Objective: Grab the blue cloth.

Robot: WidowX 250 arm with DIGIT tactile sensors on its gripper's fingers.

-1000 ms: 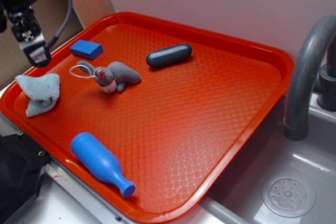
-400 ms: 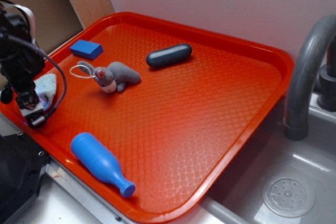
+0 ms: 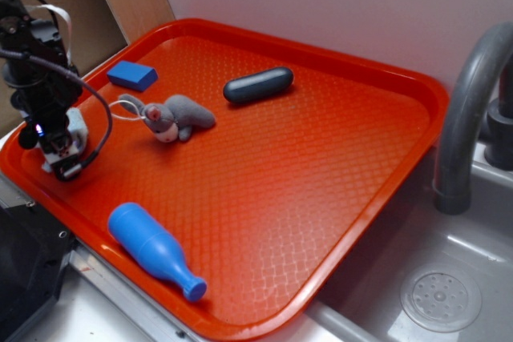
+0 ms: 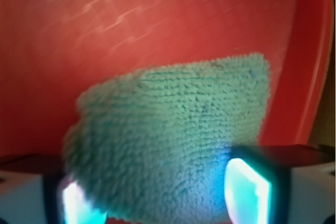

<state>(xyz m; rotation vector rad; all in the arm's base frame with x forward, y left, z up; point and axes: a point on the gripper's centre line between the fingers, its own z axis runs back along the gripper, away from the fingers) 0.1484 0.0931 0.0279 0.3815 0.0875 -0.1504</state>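
Note:
The blue cloth (image 4: 173, 135) is a pale, fuzzy rag lying on the red tray (image 3: 321, 166) near its left rim. In the exterior view my arm covers most of it, and only a pale scrap of the cloth (image 3: 77, 126) shows. My gripper (image 3: 62, 156) is lowered over it at the tray's left edge. In the wrist view the gripper (image 4: 163, 195) is open. Its left finger (image 4: 79, 203) and right finger (image 4: 247, 192) stand wide apart on either side of the cloth's near end.
A grey plush mouse (image 3: 172, 116), a dark-blue block (image 3: 132, 75) and a dark capsule (image 3: 258, 84) lie farther back on the tray. A blue bottle-shaped toy (image 3: 156, 250) lies near the front rim. A grey faucet (image 3: 469, 118) and sink (image 3: 449, 294) are at the right.
My gripper came down from above the tray's left corner onto the cloth, then shifted slightly back. It now straddles the cloth, which is mostly hidden in the exterior view.

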